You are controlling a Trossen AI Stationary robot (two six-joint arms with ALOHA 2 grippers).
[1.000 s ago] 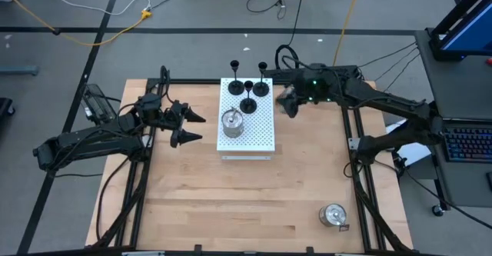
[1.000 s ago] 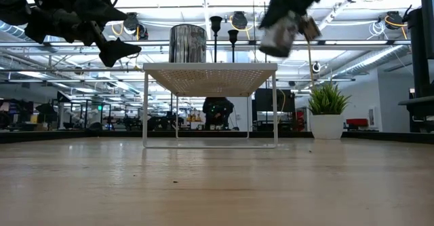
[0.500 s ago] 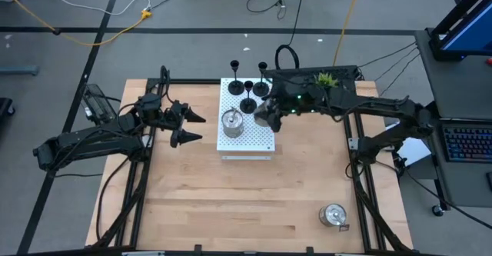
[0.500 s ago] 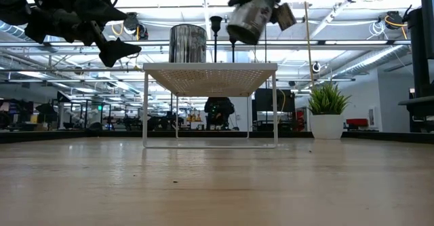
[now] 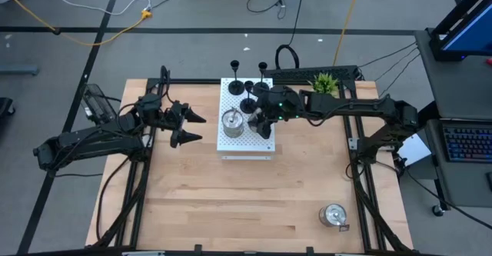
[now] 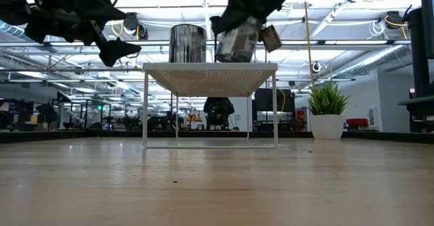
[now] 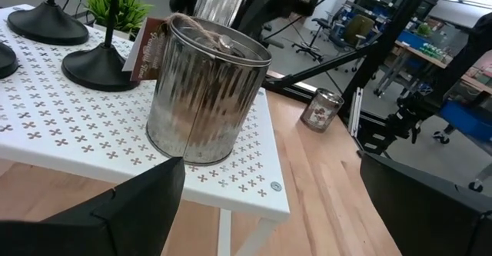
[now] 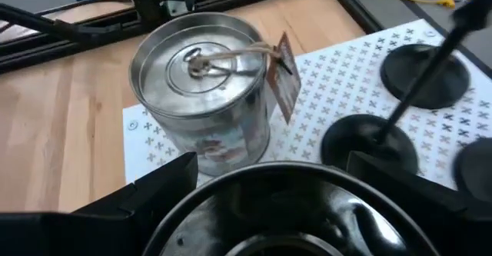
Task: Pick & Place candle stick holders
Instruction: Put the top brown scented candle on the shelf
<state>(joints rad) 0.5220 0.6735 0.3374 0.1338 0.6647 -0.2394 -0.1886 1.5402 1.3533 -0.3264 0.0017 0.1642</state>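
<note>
My right gripper (image 5: 264, 118) is shut on a shiny silver holder (image 6: 237, 43) above the right part of the white perforated board (image 5: 247, 142). A second silver holder (image 5: 232, 123) stands on its base on the board, with a tag tied to it. Three black holders (image 5: 248, 102) stand on their round bases at the board's far end. A third silver holder (image 5: 333, 215) rests on the table near the front right. My left gripper (image 5: 188, 127) is open and empty, in the air left of the board. My right gripper pinches the silver holder between its two fingers (image 8: 157, 191), one on each side of its round wall near the rim (image 8: 269, 181). The fingers come slanting down from the table's right. The holder hangs tilted, its base just above the board's top (image 6: 210, 68).
A small green potted plant (image 5: 324, 80) stands at the table's far right, behind the right arm. The board stands on thin legs (image 6: 145, 110) above the table. Bare wood (image 5: 231, 202) lies between the board and the near edge.
My right gripper has carried the silver holder toward the table's left edge, from beyond the board's right side to above the board beside the standing silver holder, and has come down. The holder has stayed tilted in the hold.
</note>
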